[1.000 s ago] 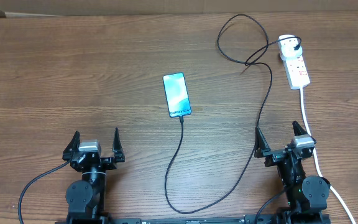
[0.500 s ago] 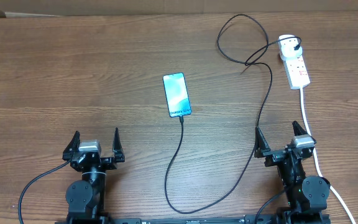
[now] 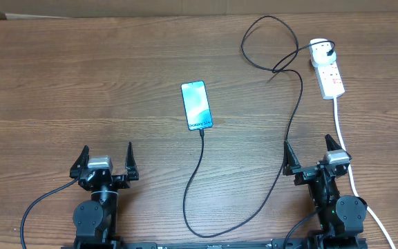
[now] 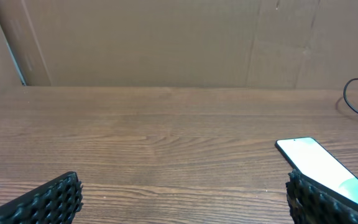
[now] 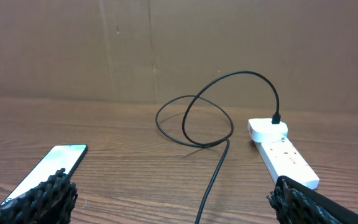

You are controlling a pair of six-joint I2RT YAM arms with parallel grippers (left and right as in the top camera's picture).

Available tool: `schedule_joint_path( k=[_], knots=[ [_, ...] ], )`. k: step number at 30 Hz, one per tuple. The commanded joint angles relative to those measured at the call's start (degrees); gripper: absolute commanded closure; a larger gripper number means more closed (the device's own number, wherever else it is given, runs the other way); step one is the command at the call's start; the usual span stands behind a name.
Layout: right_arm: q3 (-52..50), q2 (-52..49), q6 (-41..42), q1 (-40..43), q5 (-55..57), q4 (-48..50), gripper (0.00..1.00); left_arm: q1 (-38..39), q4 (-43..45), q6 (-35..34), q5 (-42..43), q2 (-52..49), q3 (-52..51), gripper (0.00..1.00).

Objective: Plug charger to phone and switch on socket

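The phone [image 3: 196, 105] lies flat mid-table with its cyan screen up; it also shows in the left wrist view [image 4: 319, 165] and the right wrist view [image 5: 48, 165]. The charger cable [image 3: 292, 117] runs from the phone's near end in a long loop to its black plug [image 3: 331, 50] in the white socket strip [image 3: 327, 69]. The connector tip sits at the phone's bottom edge [image 3: 200, 130]. My left gripper [image 3: 106, 160] rests open at the front left, far from everything. My right gripper [image 3: 311, 153] stands open at the front right, with the cable [image 5: 213, 180] running past its left finger.
The socket's thick white cord [image 3: 344, 149] trails toward the front edge beside my right arm. A brown cardboard wall [image 4: 166, 43] closes the table's far side. A cable loop [image 5: 194, 118] lies left of the strip.
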State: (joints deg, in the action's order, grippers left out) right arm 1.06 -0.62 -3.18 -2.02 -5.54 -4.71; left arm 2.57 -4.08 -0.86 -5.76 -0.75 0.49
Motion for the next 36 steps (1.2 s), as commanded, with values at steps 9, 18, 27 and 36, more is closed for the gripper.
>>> schedule_joint_path(
  k=[9, 18, 27, 36],
  knots=[
    [-0.59, 0.46, 0.35, -0.39, 0.35, 0.26, 0.0, -0.35, 0.02, 0.7, 0.72, 0.55, -0.2, 0.0],
    [-0.59, 0.46, 1.81, -0.11, 2.99, -0.09, 0.0, -0.35, 0.02, 0.68, 0.72, 0.55, -0.2, 0.01],
    [-0.59, 0.46, 2.14, -0.11, 2.95, -0.13, 0.0, -0.35, 0.02, 0.68, 0.72, 0.55, -0.2, 0.01],
    [-0.59, 0.46, 2.1, -0.11, 2.95, -0.02, 0.0, -0.35, 0.02, 0.7, 0.72, 0.55, -0.2, 0.01]
  ],
)
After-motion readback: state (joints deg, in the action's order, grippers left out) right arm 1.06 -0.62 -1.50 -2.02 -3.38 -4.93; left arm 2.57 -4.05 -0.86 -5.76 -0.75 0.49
